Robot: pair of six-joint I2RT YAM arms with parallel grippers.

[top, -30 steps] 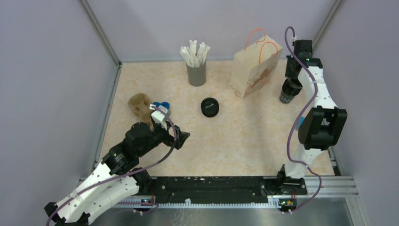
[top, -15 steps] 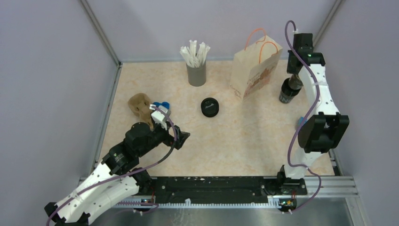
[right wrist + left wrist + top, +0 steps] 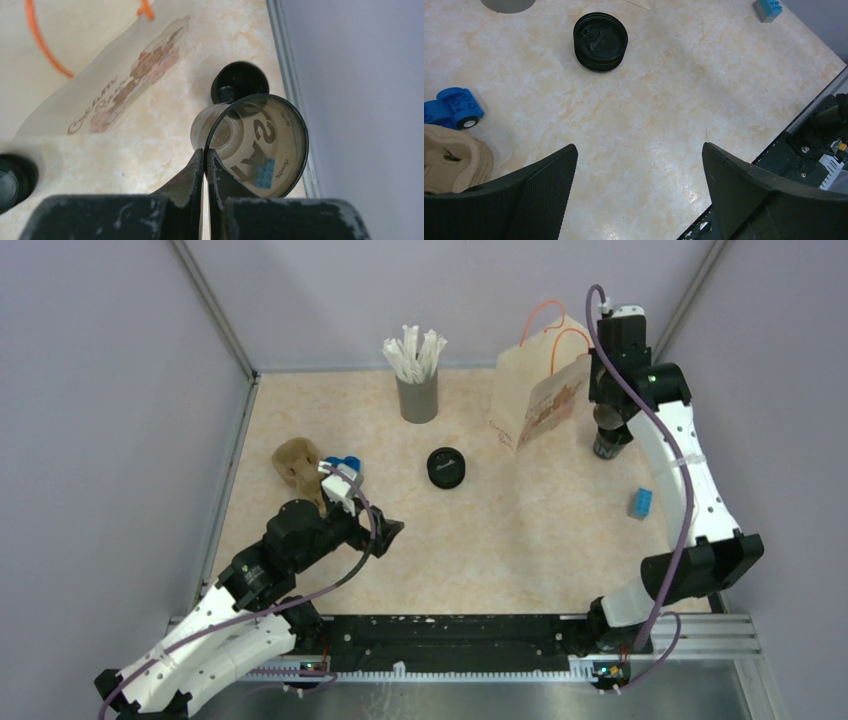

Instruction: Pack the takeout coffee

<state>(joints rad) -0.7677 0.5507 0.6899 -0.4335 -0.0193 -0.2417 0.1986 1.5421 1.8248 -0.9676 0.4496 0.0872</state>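
The takeout coffee is at about two o'clock above the table, close to the right-hand metal rail. The right gripper pinches its rim, fingers pressed together with the cup wall between them. The base is clear of the table. The right arm reaches far out from its base toward twelve o'clock, wrist turned down over the cup. The paper bag stands just beside the cup at nine o'clock, and a blue brick lies at five o'clock. Open tabletop lies toward seven o'clock, between the cup and the stack of lids. The left gripper hovers at eight o'clock, jaws wide apart.
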